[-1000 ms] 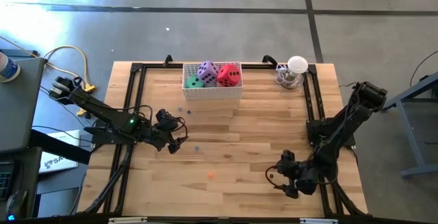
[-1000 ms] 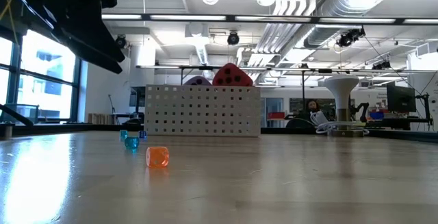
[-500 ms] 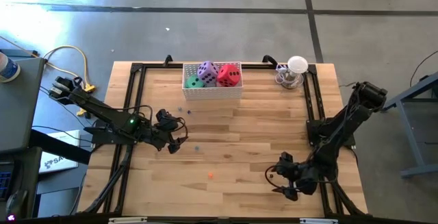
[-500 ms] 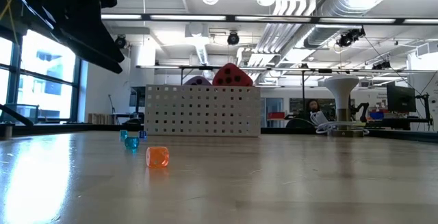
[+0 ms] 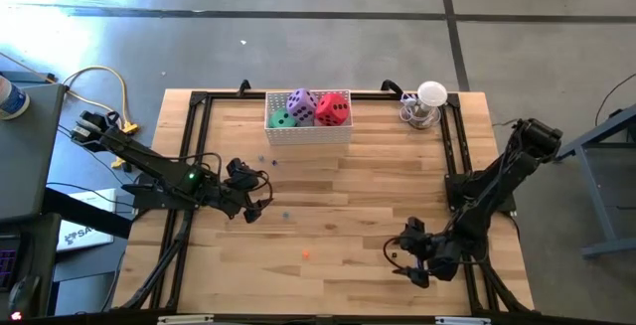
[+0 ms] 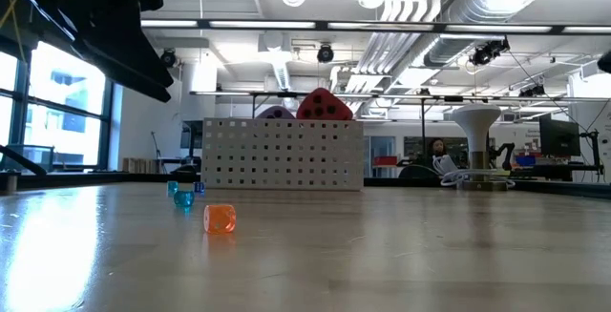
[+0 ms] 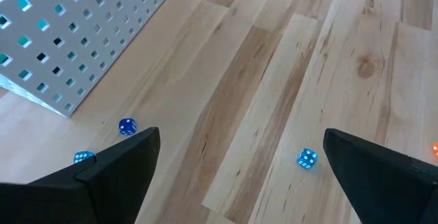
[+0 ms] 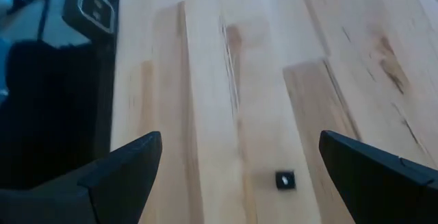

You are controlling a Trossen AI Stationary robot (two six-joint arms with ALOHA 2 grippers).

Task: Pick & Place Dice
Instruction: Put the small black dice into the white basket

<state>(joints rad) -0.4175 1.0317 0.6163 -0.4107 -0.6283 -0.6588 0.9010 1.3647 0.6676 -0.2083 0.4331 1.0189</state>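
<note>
Three dice lie inside a white perforated basket at the table's far edge: a green one, a purple one and a red one. In the low view the red die and the purple die rise above the basket wall. My left gripper hovers open over the table's left half, nearer than the basket. My right gripper stands open near the table's near right corner. Neither has anything between its fingers.
Tiny blue cubes and a tiny orange one lie on the wood between the basket and the near edge. A white lamp-like stand is at the far right. Black rails run along the table's sides.
</note>
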